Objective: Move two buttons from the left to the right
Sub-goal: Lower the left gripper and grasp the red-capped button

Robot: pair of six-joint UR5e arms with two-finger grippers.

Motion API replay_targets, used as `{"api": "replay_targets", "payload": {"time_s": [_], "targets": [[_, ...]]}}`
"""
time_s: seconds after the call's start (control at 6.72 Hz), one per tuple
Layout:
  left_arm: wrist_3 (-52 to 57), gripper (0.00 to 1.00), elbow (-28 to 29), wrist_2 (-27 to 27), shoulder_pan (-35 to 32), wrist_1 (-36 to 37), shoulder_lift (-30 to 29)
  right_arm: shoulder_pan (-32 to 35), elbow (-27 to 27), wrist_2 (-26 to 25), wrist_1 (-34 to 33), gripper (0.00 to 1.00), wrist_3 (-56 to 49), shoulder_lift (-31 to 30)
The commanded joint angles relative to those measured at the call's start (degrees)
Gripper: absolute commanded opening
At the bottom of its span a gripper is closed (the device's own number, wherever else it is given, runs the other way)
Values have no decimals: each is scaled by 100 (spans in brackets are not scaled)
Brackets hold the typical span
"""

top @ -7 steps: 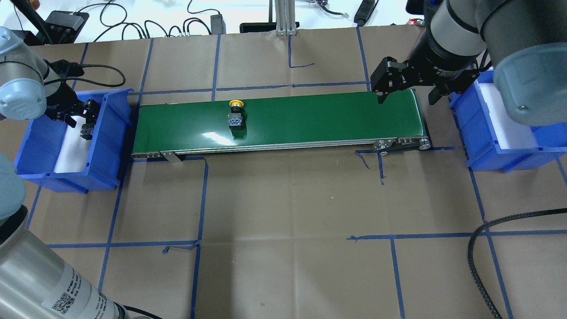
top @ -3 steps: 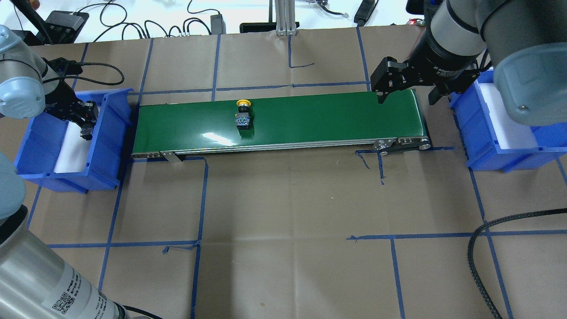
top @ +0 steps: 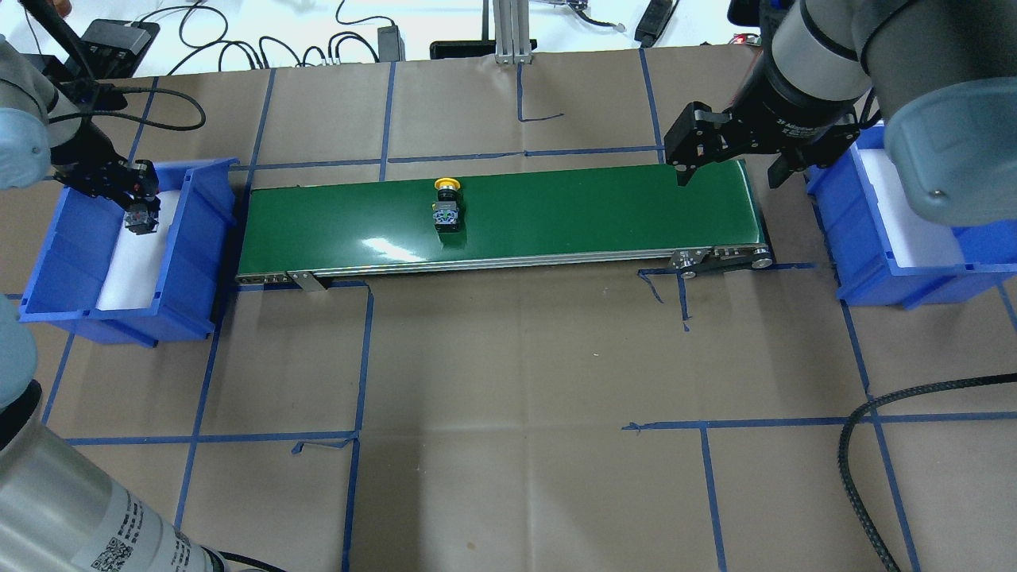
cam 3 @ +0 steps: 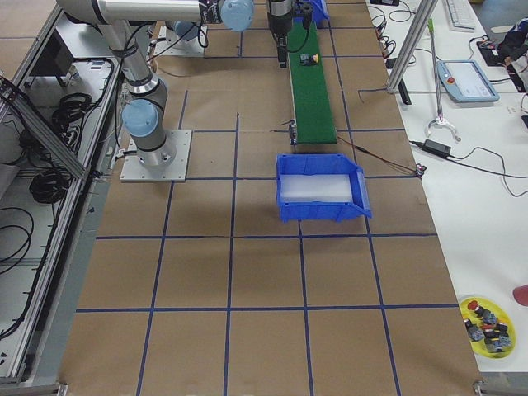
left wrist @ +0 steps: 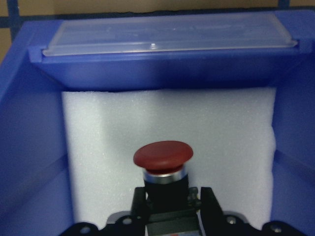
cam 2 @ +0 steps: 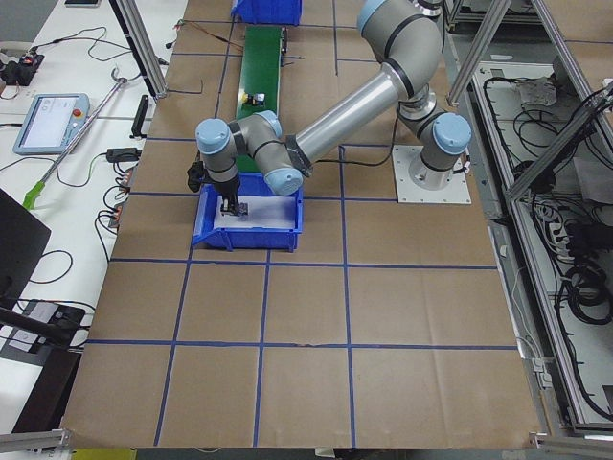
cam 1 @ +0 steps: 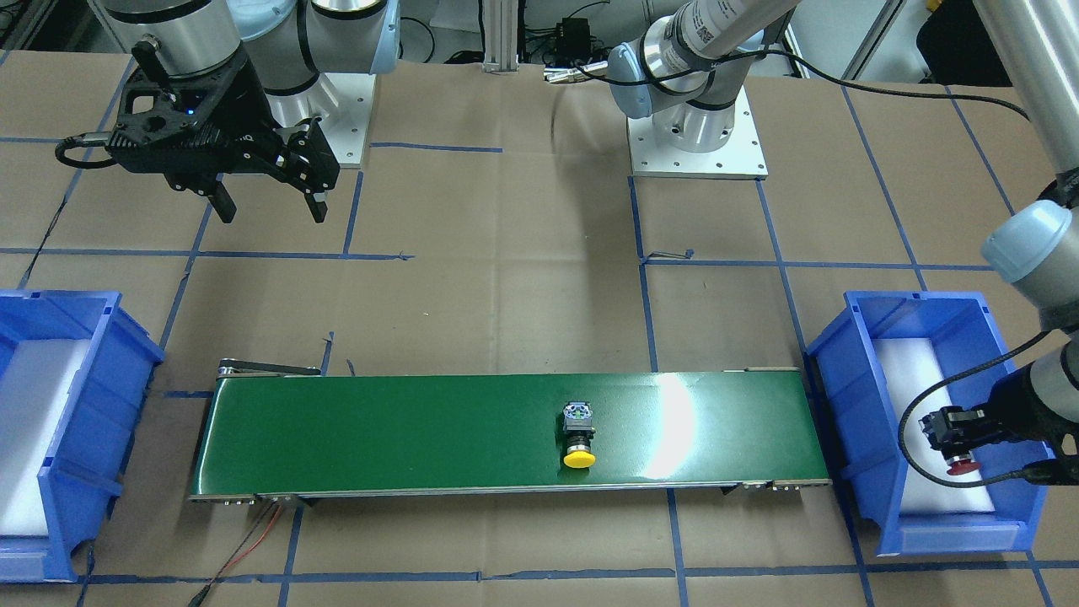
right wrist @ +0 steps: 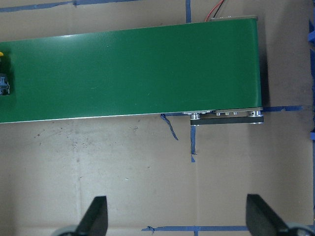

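The red button (left wrist: pixel 163 157) is held over the white foam of the left blue bin (top: pixel 199 238), and my left gripper (top: pixel 133 200) is shut on its black body. From the front, that gripper (cam 1: pixel 957 432) shows with the red cap (cam 1: pixel 963 466) pointing out of its fingers (left wrist: pixel 206 202). The yellow button (top: pixel 446 205) lies on its side on the green conveyor belt (top: pixel 596 214), a little left of the middle; it also shows as the yellow button (cam 1: pixel 579 434). My right gripper (top: pixel 728 176) hangs open and holds nothing above the belt's right end.
The right blue bin (top: pixel 874 262) with a white foam lining stands just past the belt's right end. Blue tape lines cross the brown paper table top. Cables and boxes lie along the far edge (top: pixel 238 40). A black cable (top: pixel 854 445) loops at front right.
My left gripper has shut on the red button. The yellow button has travelled to the right along the belt. The right gripper has stayed still.
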Motion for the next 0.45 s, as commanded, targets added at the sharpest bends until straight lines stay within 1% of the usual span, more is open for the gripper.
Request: {"api": "replay_targets", "payload": {"time_s": [0.0,0.15,0.3], "targets": [[27,7,664,6,23,-1221,380,0,1,0,-2,100,0,0],[27,7,797,15,15,-1539,513,0,1,0,-2,100,0,0],[27,7,764,6,6,-1569,566,0,1,0,-2,100,0,0]]}}
